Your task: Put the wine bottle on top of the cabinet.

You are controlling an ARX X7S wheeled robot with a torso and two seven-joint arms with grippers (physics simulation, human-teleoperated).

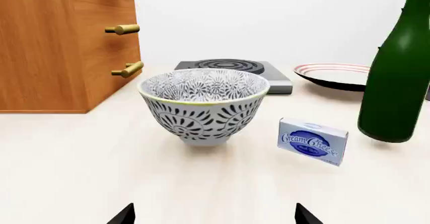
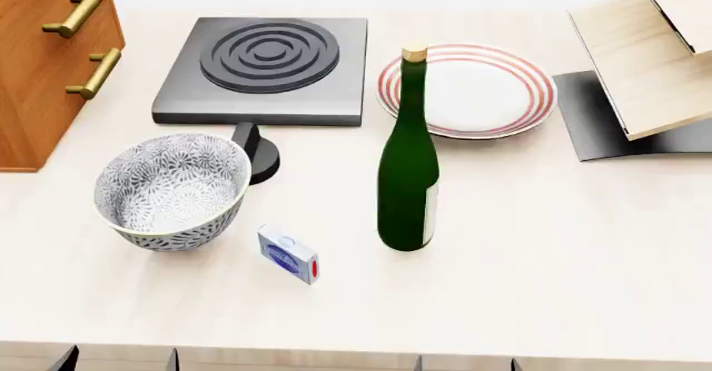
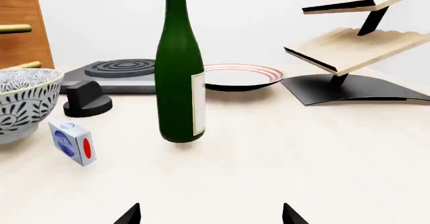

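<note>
The wine bottle (image 2: 408,171) stands upright on the pale table near its middle, dark green with a tan cork and a pale label; it also shows in the right wrist view as the wine bottle (image 3: 180,78) and at the edge of the left wrist view as the wine bottle (image 1: 398,73). The cabinet (image 2: 45,54) is the orange-brown drawer unit with brass handles at the far left, also the cabinet (image 1: 60,43). My left gripper (image 1: 214,219) and right gripper (image 3: 209,218) are both open and empty, low at the table's near edge, well short of the bottle.
A patterned bowl (image 2: 169,189) and a cream cheese box (image 2: 289,254) sit left of the bottle. Behind are a dark hotplate (image 2: 265,71) with a black knob (image 2: 258,152), a red-rimmed plate (image 2: 478,87) and a pale slanted wooden rack (image 2: 651,62) on a dark base.
</note>
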